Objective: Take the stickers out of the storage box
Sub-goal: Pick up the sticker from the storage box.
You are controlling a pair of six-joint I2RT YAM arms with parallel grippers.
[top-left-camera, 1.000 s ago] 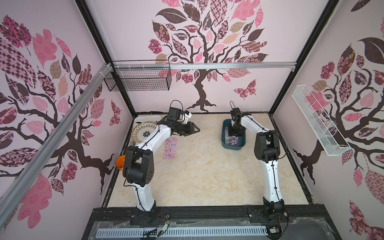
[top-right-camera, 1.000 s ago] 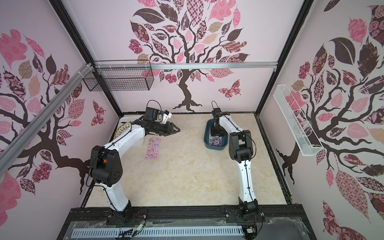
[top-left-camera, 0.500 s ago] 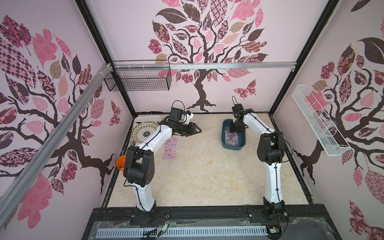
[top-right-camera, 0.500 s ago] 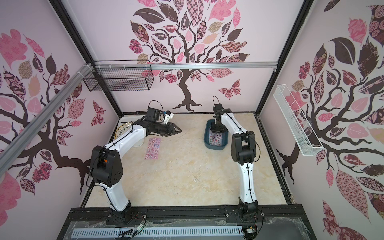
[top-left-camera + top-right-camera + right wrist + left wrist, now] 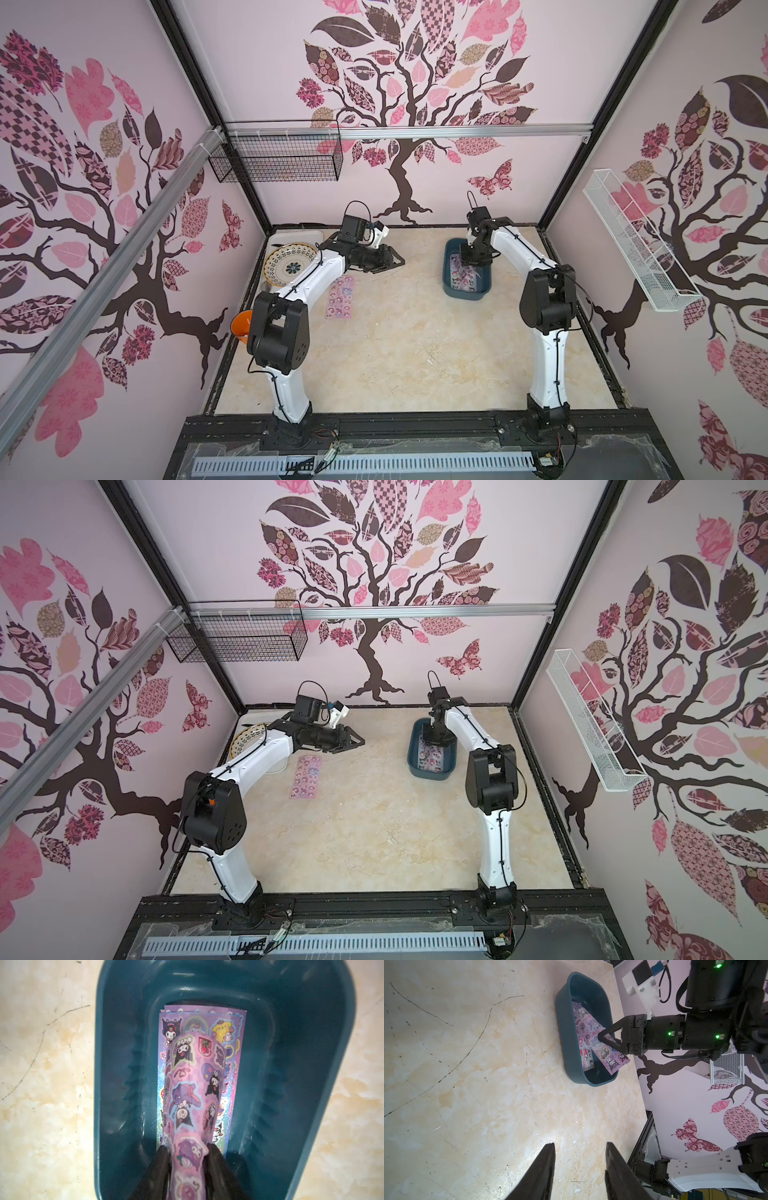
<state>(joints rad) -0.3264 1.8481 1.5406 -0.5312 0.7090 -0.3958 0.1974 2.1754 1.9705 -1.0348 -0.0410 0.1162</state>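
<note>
The dark teal storage box (image 5: 465,293) (image 5: 430,775) stands at the back right of the table. Stickers (image 5: 228,1028) lie stacked on its floor. My right gripper (image 5: 188,1152) (image 5: 471,259) reaches down into the box. It is shut on the near end of the top purple sticker sheet (image 5: 187,1093), which bows up between the fingers. In the left wrist view this sheet (image 5: 610,1053) slants up over the box wall (image 5: 562,1028). Another sticker sheet (image 5: 340,297) (image 5: 306,777) lies flat on the table to the left. My left gripper (image 5: 580,1147) (image 5: 401,262) hovers open and empty above the table, behind that sheet.
A patterned plate (image 5: 289,264) sits on a white tray (image 5: 291,237) at the back left. An orange cup (image 5: 242,326) stands by the left wall. A black wire basket (image 5: 276,156) hangs on the back wall. A white wire basket (image 5: 636,241) hangs on the right wall.
The right gripper's jaws have narrowed onto the top sheet inside the box, bending it upward. The left arm has drifted slightly to the right, its jaws unchanged.
</note>
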